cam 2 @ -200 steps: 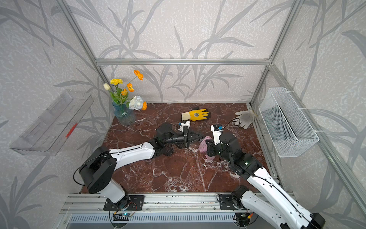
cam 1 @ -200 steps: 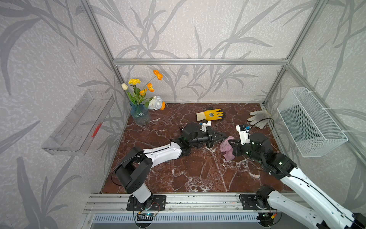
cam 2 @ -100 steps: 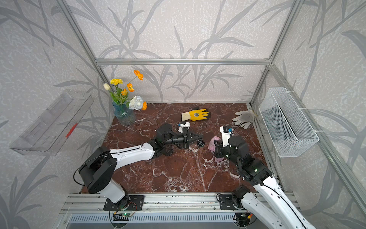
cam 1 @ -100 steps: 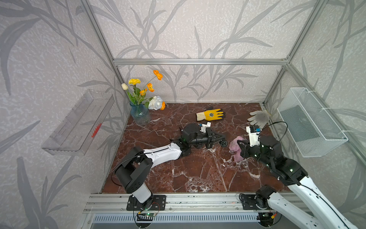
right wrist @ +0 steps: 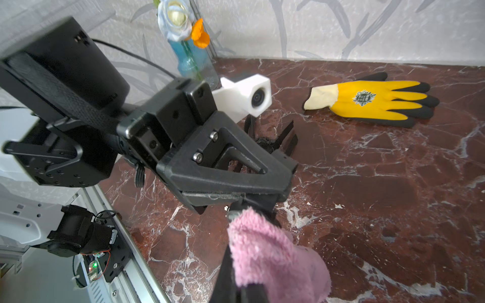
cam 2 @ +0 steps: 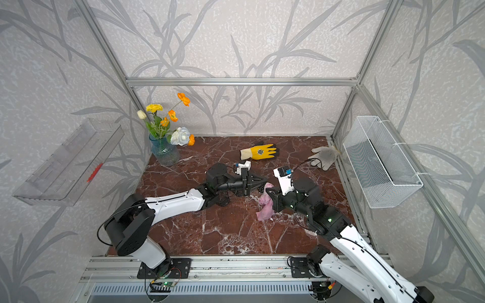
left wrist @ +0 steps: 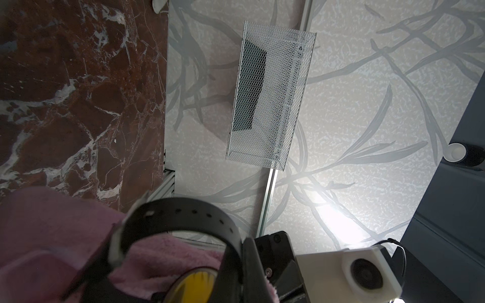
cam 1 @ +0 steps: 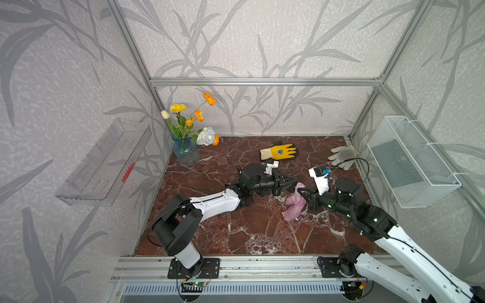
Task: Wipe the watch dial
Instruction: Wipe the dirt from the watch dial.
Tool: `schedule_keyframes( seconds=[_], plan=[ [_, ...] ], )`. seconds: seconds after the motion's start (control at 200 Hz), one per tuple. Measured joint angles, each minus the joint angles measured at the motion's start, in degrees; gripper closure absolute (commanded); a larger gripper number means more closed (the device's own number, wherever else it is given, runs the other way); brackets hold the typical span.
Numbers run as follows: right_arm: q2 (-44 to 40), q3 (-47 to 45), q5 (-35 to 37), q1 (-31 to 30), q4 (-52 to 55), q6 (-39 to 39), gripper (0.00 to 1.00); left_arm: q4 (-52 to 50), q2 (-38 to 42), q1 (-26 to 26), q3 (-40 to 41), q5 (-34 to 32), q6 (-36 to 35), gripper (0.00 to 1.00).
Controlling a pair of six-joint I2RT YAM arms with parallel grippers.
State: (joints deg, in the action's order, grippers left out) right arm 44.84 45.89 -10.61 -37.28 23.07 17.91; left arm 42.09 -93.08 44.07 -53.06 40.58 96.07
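The left gripper (cam 1: 290, 183) was clamped narrow on a black-strapped wristwatch (left wrist: 181, 219). It held the watch well above the dark red marble tabletop (cam 1: 249, 230), near the middle of the table and a little towards the right wall. In the left wrist view the strap curved out in a loop, and only a sliver of the yellow dial (left wrist: 195, 284) showed past the jaw.

The right gripper (cam 1: 302, 192) was pinched shut on a pink fleece cloth (cam 1: 295, 207). The cloth's upper fold lay against the watch, and its loose tail hung down clear of the marble.

The watch looked light, with a limp strap and a hard case. Its glass could probably scratch or slip under sideways pressure, so the firm case seemed the best place to grip, leaving the face free. The cloth was soft and floppy. It would likely wipe only where the fingers backed it, so short strokes close to the pinch seemed wisest.

The two grippers met tip to tip, which left little slack between them. Open marble lay towards the front rail.

- A yellow-and-black work glove (cam 1: 279, 151) and a grey knit glove (cam 1: 342, 156) lay behind the grippers, well apart from them.
- A blue glass vase (cam 1: 185, 153) stood in the far left corner.
- A white wire basket (cam 1: 409, 162) hung on the right wall.
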Motion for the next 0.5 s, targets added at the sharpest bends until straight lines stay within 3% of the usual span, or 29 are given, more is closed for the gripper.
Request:
schedule_keyframes(
  seconds=[0.5],
  plan=[
    [2.8, -3.4, 0.3, -2.5, -3.4, 0.5, 1.00, 0.0, 0.0, -0.1, 0.0, 0.0, 0.1, 1.00]
  ],
)
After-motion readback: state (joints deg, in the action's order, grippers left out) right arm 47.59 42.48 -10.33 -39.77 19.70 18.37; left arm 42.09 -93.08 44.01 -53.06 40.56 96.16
